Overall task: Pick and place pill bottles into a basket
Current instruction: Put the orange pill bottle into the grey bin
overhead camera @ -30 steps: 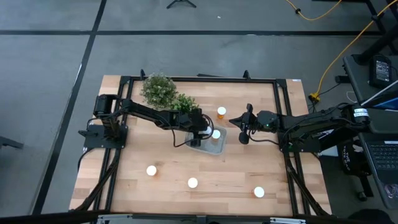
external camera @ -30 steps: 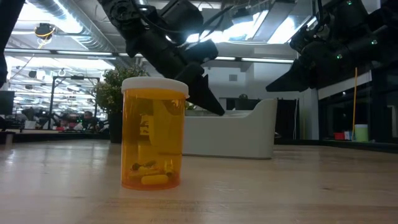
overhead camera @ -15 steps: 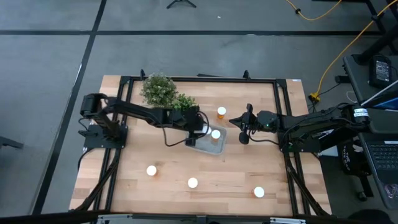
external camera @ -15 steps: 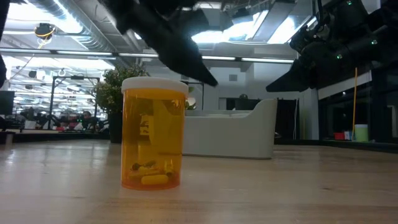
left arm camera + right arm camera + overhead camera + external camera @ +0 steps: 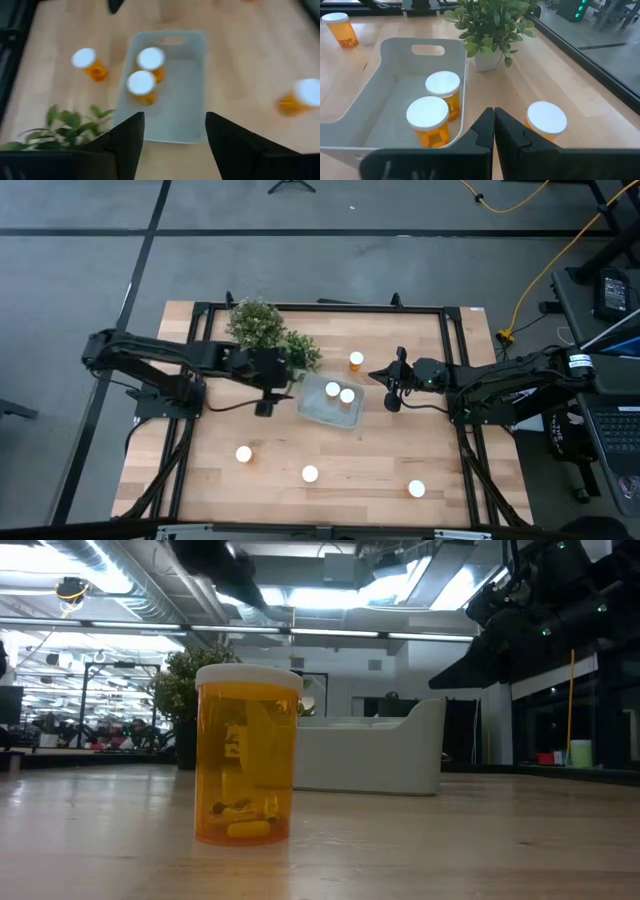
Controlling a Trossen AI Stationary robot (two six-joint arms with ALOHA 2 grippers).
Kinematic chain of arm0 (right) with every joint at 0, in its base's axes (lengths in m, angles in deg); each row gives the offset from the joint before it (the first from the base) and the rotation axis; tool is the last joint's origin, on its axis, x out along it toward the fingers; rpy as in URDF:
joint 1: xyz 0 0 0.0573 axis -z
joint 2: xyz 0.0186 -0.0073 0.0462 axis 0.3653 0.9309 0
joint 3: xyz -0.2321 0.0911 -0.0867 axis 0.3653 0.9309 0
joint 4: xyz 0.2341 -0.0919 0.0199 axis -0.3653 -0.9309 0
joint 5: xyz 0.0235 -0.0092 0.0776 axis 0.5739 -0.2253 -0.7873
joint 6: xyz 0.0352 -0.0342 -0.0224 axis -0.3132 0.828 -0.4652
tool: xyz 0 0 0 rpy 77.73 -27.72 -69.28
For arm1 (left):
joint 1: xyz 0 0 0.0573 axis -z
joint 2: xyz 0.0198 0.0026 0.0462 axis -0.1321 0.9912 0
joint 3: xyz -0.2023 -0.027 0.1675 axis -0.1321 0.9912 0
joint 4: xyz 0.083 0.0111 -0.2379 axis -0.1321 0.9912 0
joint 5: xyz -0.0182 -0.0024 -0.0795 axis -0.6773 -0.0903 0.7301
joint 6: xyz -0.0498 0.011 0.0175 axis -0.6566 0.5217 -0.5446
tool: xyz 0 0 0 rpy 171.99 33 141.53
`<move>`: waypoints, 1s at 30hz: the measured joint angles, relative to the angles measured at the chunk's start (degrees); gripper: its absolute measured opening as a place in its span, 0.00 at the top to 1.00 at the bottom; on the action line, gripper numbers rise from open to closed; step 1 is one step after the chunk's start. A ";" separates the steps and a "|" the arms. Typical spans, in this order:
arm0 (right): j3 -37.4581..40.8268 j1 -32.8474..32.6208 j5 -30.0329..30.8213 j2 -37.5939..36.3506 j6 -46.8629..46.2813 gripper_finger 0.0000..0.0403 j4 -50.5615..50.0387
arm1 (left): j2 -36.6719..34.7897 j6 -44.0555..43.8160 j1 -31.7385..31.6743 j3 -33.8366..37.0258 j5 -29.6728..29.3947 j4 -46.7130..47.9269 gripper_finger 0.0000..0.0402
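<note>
Two pill bottles [image 5: 340, 392] inside basket [image 5: 318, 410]; four left on worktop [image 5: 270, 490]. Left gripper [image 5: 264, 406] released, right gripper [image 5: 391, 402] clenched empty.

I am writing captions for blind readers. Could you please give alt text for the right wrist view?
A pale basket holds two upright orange pill bottles with white caps. The shut right gripper points at bare table beside the basket, a third bottle stands just outside, and a potted plant stands behind on the wooden table.
</note>
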 joint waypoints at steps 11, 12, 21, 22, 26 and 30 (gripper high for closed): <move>-0.02 0.00 -0.02 0.00 0.35 0.96 -1.28 | -7.46 -10.31 8.07 0.00 1.36 9.54 0.56; -0.02 0.00 0.00 0.00 1.21 0.96 -1.46 | -7.47 -11.85 9.00 0.00 1.34 10.22 0.56; -0.02 0.00 0.00 0.00 2.27 0.96 -1.24 | -6.11 -17.55 17.06 0.02 1.32 10.74 0.56; -0.02 0.00 0.00 0.00 2.27 0.96 -1.04 | -6.11 -17.75 17.83 0.02 1.30 10.75 0.56; -0.02 0.00 0.00 0.00 2.76 0.96 -0.14 | -5.92 -17.93 20.88 0.02 1.30 11.05 0.56; -0.02 0.00 0.00 0.00 -0.95 0.96 0.43 | -5.53 -18.67 22.87 0.02 0.92 11.08 0.56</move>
